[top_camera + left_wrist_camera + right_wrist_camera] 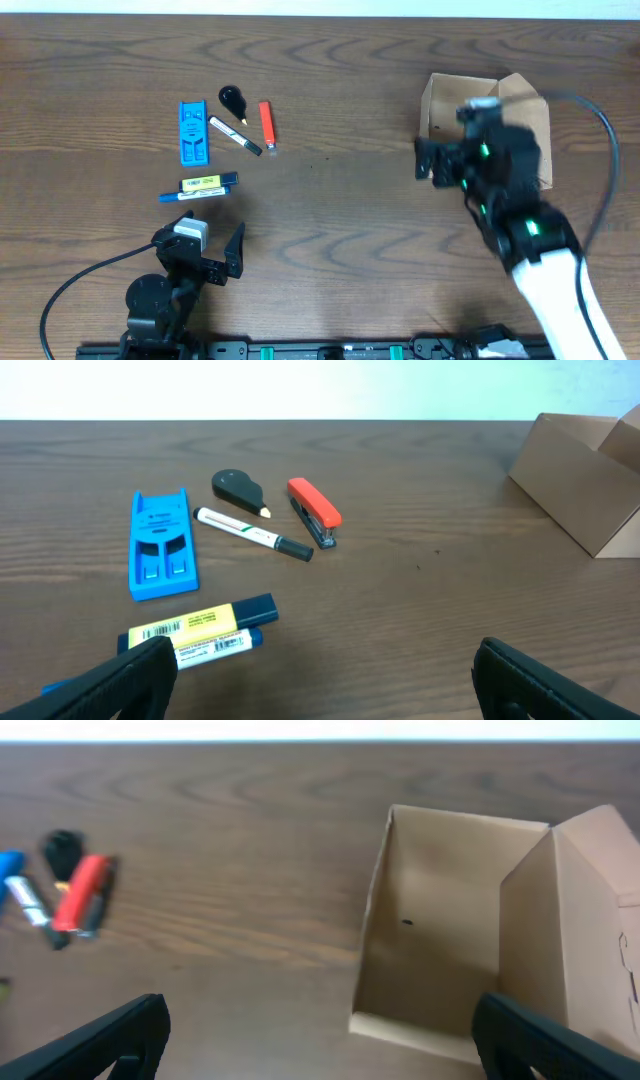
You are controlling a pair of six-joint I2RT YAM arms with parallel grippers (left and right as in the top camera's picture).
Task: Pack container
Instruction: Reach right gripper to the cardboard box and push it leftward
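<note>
The tan cardboard container (pixel 436 108) stands open at the far right, its flap lid (pixel 525 100) tilted up; in the right wrist view (pixel 440 920) its inside looks empty. My right gripper (pixel 440 160) is open and empty, hovering over the container's near left edge; its fingers (pixel 320 1040) show at the bottom of the right wrist view. My left gripper (pixel 205 255) is open and empty at the near left, just short of the two markers (pixel 200 632). The container's corner also shows in the left wrist view (pixel 585 485).
At the far left lie a blue staple case (pixel 193 132), a black correction tape (pixel 232 98), a white pen (pixel 234 135), a red stapler (pixel 267 124) and yellow and blue markers (pixel 200 187). Cables trail from both arms.
</note>
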